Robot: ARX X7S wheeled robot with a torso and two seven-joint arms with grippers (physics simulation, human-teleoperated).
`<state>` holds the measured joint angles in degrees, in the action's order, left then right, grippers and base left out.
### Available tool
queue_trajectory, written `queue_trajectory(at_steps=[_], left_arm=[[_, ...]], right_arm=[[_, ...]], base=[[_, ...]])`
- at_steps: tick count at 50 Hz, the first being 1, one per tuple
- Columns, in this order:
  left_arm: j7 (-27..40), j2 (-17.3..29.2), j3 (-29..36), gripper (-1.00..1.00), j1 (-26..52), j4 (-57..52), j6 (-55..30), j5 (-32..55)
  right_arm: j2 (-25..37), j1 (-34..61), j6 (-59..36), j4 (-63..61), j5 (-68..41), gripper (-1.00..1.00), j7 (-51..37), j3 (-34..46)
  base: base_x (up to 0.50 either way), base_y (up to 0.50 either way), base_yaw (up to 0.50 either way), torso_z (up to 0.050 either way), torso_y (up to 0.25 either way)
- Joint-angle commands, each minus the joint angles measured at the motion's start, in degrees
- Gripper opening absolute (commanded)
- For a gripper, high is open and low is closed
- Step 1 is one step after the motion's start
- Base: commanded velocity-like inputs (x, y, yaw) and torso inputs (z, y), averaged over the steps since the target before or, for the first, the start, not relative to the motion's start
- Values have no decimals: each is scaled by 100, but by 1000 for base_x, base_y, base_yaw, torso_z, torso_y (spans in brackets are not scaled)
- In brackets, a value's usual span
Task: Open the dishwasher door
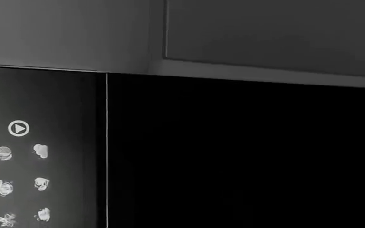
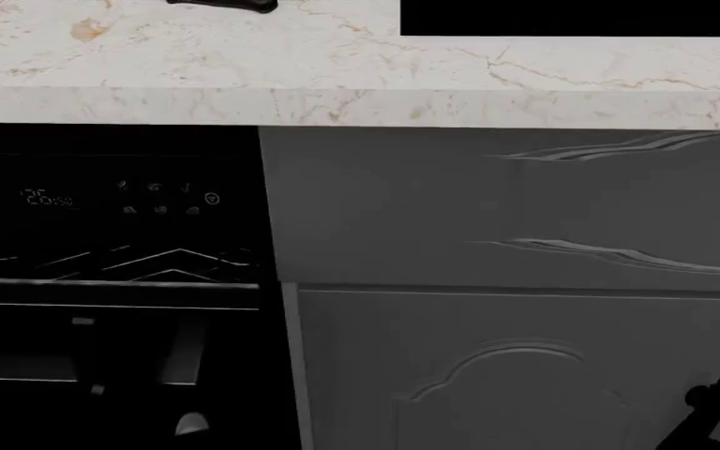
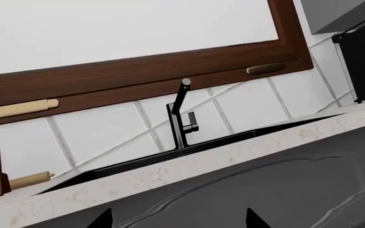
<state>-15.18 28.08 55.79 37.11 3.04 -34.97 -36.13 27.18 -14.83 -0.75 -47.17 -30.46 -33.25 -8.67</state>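
I'm looking down at the dishwasher door [image 2: 110,281] sitting at the left under the marble countertop [image 2: 335,84], glossy black, icon strip and readout along its top, already partly open as far as I can tell. My left wrist camera is staring close at those icons and the black panel, but my left gripper isn't showing anywhere, so I can't tell its jaw state. Moving right: grey drawer front [image 2: 510,206], arched cabinet door [image 2: 510,375], both not mine to touch. My right gripper [image 3: 177,219] is showing two fingertips spread wide, holding nothing, facing the sink faucet [image 3: 181,118]. I'm expecting a stiff, heavy, slippery, bottom-hinged panel; hooking the top edge looks best.
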Motion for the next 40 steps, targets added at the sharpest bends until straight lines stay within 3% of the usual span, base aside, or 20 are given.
queue_trajectory(at_steps=[1,40], left_arm=[[-92,244,-201,-100,-257,-82,-423,290],[-188,1056,-280,-100,-1555,-1858,-1077,190]], right_arm=[[-4,2,30,30,19,100,7,28],[42,-86,103,-71,-37,100,-39,-27]], base=[[0,3,4,0,0],[0,3,6,0,0]])
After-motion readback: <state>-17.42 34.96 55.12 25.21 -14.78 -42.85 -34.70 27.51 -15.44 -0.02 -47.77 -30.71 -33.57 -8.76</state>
